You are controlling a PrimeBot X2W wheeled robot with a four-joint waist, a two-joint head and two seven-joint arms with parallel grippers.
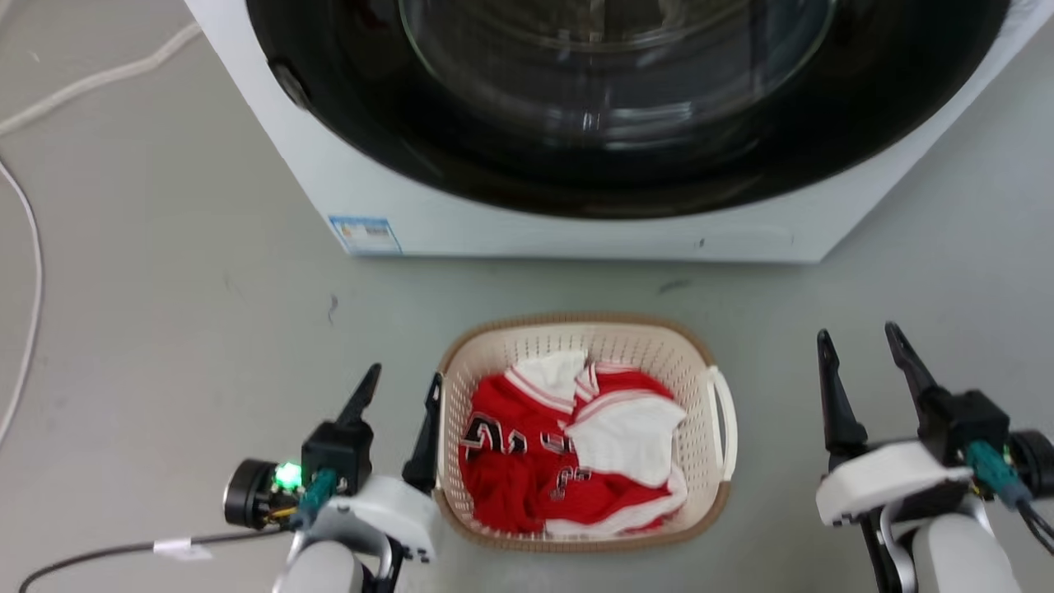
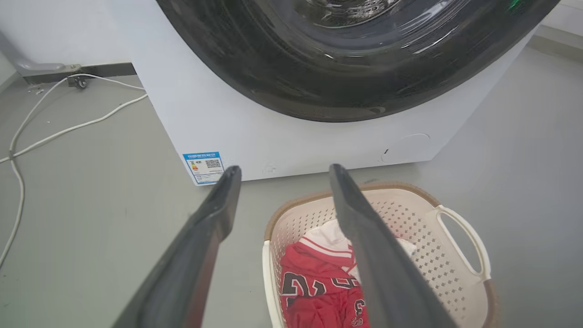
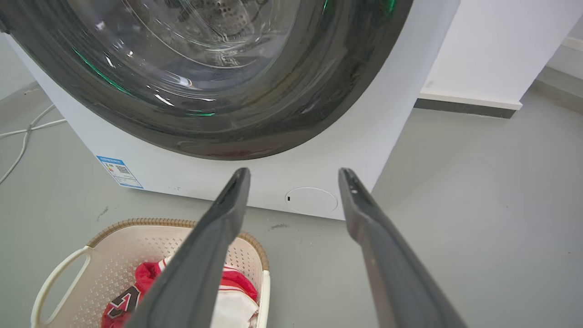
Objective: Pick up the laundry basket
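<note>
Laundry room: front-loading washing machine [image 1: 576,222], grey floor [image 1: 165,329].

White front-loading washing machine [image 1: 576,235] stands on grey floor [image 1: 165,346]. Blue energy label [image 1: 365,235] at lower-left front corner. White cables [image 2: 91,122] alongside.

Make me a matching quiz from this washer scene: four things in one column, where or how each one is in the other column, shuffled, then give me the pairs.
Column one
1. laundry basket
2. left gripper
3. right gripper
4. washing machine

Column two
A. open, off to one side, with bare floor between it and the basket
B. on the floor, holding red and white clothes
C. open, close against the basket's side
D. white, standing behind the basket

Pairs: 1-B, 2-C, 3-A, 4-D
</note>
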